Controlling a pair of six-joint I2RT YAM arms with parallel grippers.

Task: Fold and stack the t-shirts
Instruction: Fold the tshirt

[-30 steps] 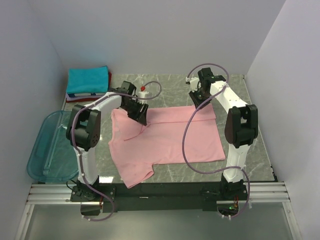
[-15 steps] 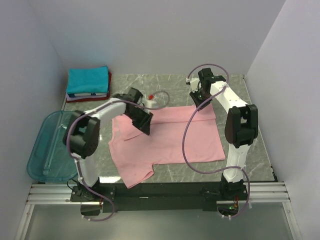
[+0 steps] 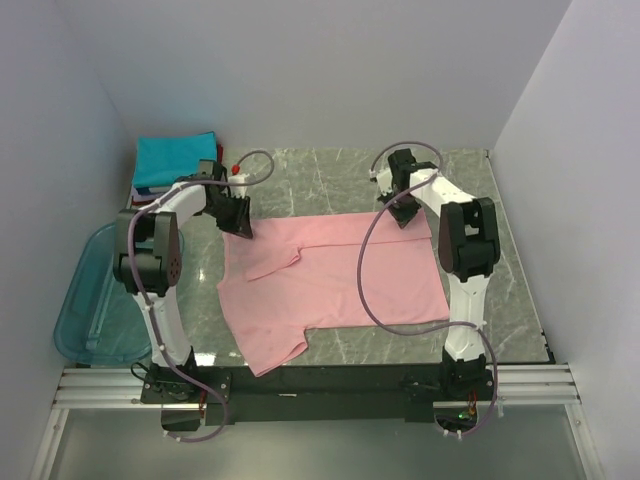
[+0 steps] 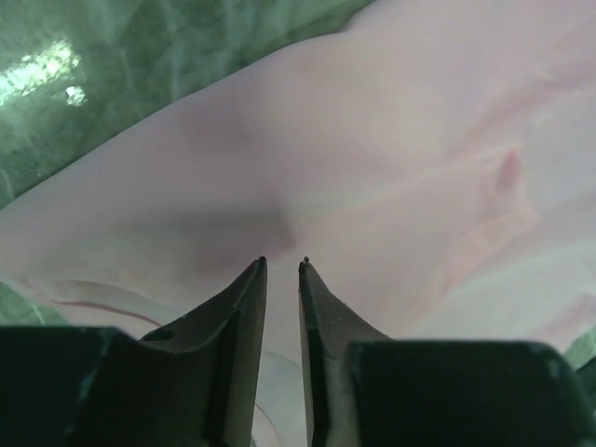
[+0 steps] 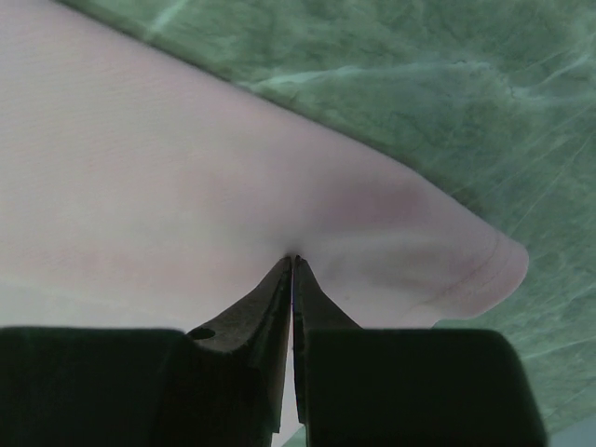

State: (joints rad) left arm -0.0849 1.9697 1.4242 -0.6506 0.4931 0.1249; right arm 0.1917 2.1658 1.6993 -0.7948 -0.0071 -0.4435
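A light pink t-shirt [image 3: 340, 275] lies spread flat on the marble table. My left gripper [image 3: 240, 222] is at its far left corner. In the left wrist view the jaws [image 4: 281, 264] stand a narrow gap apart just over the pink cloth [image 4: 372, 168], with nothing clearly pinched. My right gripper [image 3: 401, 212] is at the shirt's far right edge. In the right wrist view it [image 5: 293, 259] is shut on the pink cloth [image 5: 186, 186], which puckers at the tips. A folded teal t-shirt [image 3: 175, 160] tops a stack with red and white edges [image 3: 165, 190] at the far left.
A translucent blue plastic bin [image 3: 95, 290] sits off the table's left side. White walls close in on the left, back and right. Purple cables loop from both arms over the shirt. The arm bases and a metal rail run along the near edge.
My left gripper has moved from a short way in along the shirt's far edge out to its far left corner. My right gripper has shifted slightly and stays on the far right edge.
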